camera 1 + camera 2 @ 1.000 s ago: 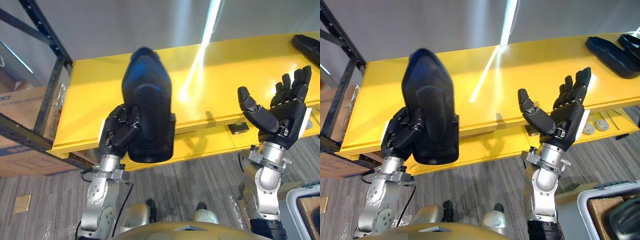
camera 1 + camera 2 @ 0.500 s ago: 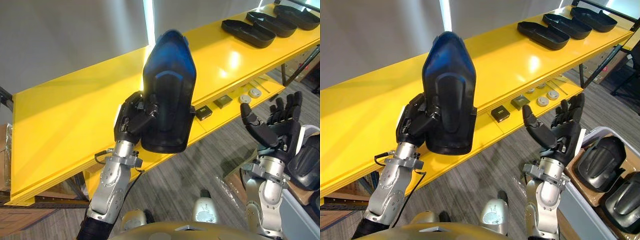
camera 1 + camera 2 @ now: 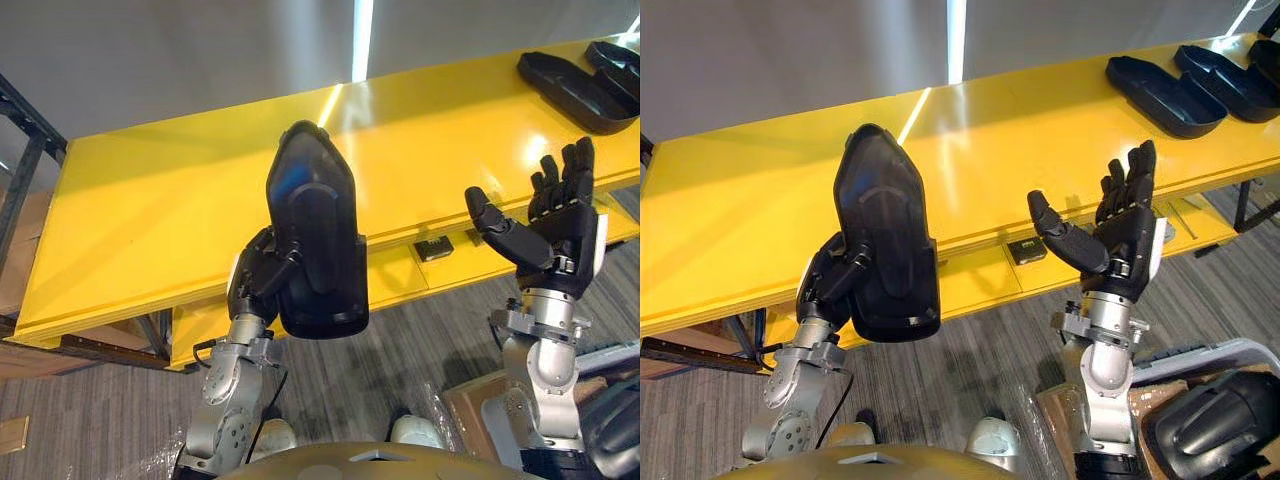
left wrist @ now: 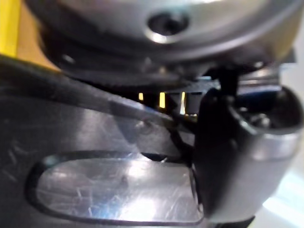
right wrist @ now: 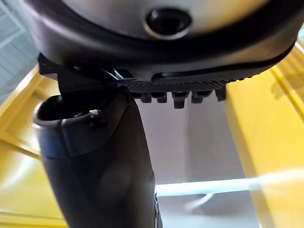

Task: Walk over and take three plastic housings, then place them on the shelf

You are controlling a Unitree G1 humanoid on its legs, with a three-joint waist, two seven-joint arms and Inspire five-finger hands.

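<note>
My left hand (image 3: 258,283) is shut on a large black plastic housing (image 3: 314,235), holding it upright in front of the yellow shelf (image 3: 160,200). The housing (image 4: 114,185) fills the space in front of the thumb (image 4: 237,156) in the left wrist view. My right hand (image 3: 1120,235) is raised palm up with straight fingers (image 3: 565,170) and holds nothing; its thumb (image 5: 102,175) shows against the shelf. More black housings (image 3: 1165,95) lie on the shelf's far right end, and another housing (image 3: 1215,430) sits in a bin at the lower right.
A dark metal rack post (image 3: 25,160) stands at the shelf's left end. Small dark parts (image 3: 1025,250) lie on the lower ledge under the shelf. A grey bin's rim (image 3: 1185,352) shows by my right side. The floor is grey carpet.
The whole view has swung back toward the left, so the housings on the shelf now sit at the far right. My left hand still holds its housing; the right hand sank slightly.
</note>
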